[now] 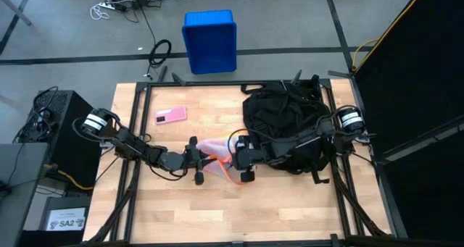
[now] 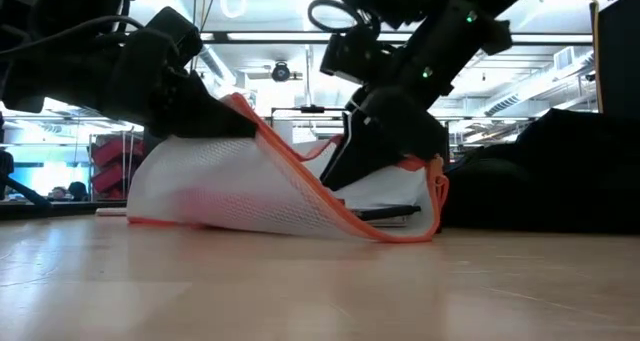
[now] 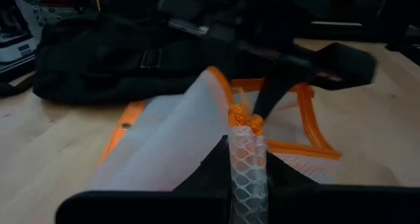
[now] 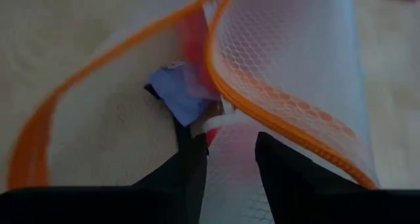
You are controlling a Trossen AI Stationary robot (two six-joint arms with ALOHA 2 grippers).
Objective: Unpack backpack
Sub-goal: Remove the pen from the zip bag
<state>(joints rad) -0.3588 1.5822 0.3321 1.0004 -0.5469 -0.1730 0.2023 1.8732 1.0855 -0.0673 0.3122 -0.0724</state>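
The black backpack (image 1: 286, 127) lies on the table's right half. Left of it, a white mesh pouch (image 1: 216, 154) with orange trim rests on the table by its underside (image 2: 260, 206). My left gripper (image 3: 248, 155) is shut on the pouch's orange edge, holding the mouth up. My right gripper (image 4: 230, 148) stands open inside that mouth, slanting down from the backpack's side. Its fingers are close to a blue thing (image 4: 178, 96) and a red one in the pouch. My left gripper pinches the pouch's orange-trimmed edge (image 3: 244, 122) between its two fingers, with mesh bunched between them. The fingers come nearly level from the table's left. That edge is raised (image 2: 240, 111) while the pouch's bottom stays on the table. My right gripper has one fingertip (image 4: 189, 135) right beside the blue thing; whether it touches, I cannot tell.
A pink flat thing (image 1: 171, 115) lies on the table's far left part. A blue crate (image 1: 210, 40) stands on the floor beyond the far edge. Bare wood (image 1: 232, 211) stretches along the near side.
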